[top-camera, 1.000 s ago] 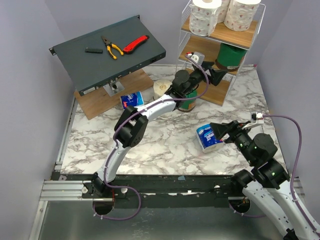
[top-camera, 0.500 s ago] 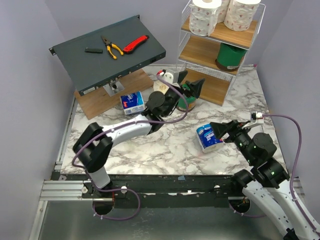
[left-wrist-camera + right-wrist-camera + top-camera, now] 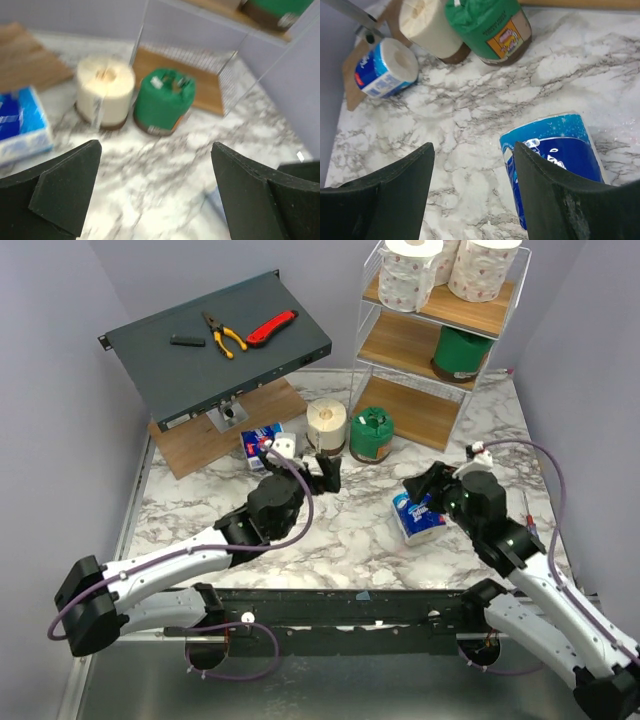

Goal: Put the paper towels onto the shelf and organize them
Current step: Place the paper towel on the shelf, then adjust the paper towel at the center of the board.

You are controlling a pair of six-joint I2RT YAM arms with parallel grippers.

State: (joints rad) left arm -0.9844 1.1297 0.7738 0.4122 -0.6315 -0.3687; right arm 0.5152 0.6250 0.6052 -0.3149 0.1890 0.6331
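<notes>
Left wrist: left fingers [image 3: 65,190] wide apart, empty; right fingers [image 3: 390,185] apart, empty, over blue-and-white pack [image 3: 552,155].

Slanted dark grey metal box [image 3: 215,345] at far left, propped over a flat wooden board [image 3: 200,448]; on the box's top lie yellow-handled pliers [image 3: 224,335], a red knife [image 3: 271,328] just right of them, and a small black block [image 3: 187,340] to their left; all three apart from each other; white marble-pattern tabletop [image 3: 340,530] with grey veins; plain lilac walls [image 3: 60,390] around it
</notes>
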